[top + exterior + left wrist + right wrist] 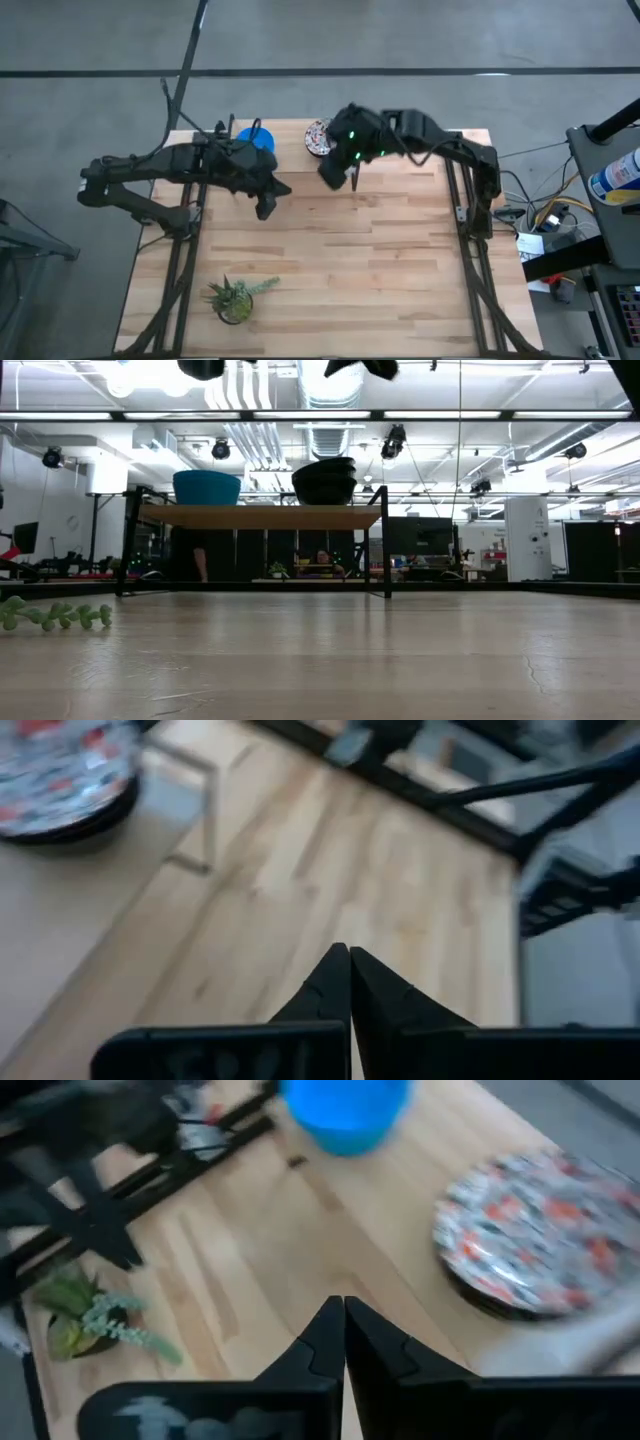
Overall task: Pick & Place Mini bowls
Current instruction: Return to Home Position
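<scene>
Both stacks of mini bowls sit up on the small shelf [260, 516] at the bench's far edge: the blue bowls [256, 137] toward the far-left part of it and the patterned bowls [319, 137] just beside them near the middle. So the sorting looks finished, and what remains is getting the arms home. The left gripper [266, 208] hangs over the bench [360, 260] just in front of the blue stack, its fingers pressed tight together. The right gripper [352, 180] hovers close by the patterned stack, fingers likewise shut on nothing. To my eye, the safe way out is for each arm to rise first and then swing off to its own side, since the two wrists are near each other and the thin dark shelf frame is right there to snag. The blue bowls look smooth and plain. The others are glossy, white with busy red-and-dark decoration, and rest on pale, butcher-block timber. A spiky potted plant [238, 297] stands near the front-left corner.
</scene>
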{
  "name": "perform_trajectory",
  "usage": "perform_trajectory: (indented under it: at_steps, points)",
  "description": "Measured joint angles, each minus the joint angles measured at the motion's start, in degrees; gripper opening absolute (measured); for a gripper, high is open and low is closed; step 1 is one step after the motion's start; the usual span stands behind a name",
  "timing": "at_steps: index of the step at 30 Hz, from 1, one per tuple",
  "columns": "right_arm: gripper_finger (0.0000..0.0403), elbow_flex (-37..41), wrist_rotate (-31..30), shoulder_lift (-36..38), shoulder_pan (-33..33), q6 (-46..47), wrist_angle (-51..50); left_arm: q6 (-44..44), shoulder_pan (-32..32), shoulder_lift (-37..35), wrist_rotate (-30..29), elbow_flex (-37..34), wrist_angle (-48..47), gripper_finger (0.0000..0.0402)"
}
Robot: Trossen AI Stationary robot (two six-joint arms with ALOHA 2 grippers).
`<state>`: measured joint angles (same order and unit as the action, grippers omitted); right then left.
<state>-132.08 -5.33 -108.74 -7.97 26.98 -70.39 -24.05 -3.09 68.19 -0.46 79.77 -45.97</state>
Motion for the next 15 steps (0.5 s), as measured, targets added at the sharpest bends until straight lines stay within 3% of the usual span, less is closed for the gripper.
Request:
perform_trajectory:
  at_steps: [7, 12, 15]
  points:
    - [0.0008, 10.1, 0.1, 1.5, 6.0, -6.2, 12.1, -1.5, 0.0, -10.7, 1.3, -14.1, 13.2, 0.0001]
    - [0.0008, 24.3, 10.1, 7.9, 7.7, -8.3, 31.8, -2.2, 0.2, -22.1, 1.3, -22.5, 16.9, 0.0000]
    - [0.0008, 34.1, 10.6, 12.9, 7.8, -7.7, 40.9, -3.9, 0.2, -28.8, -0.8, -27.3, 21.2, 0.0000]
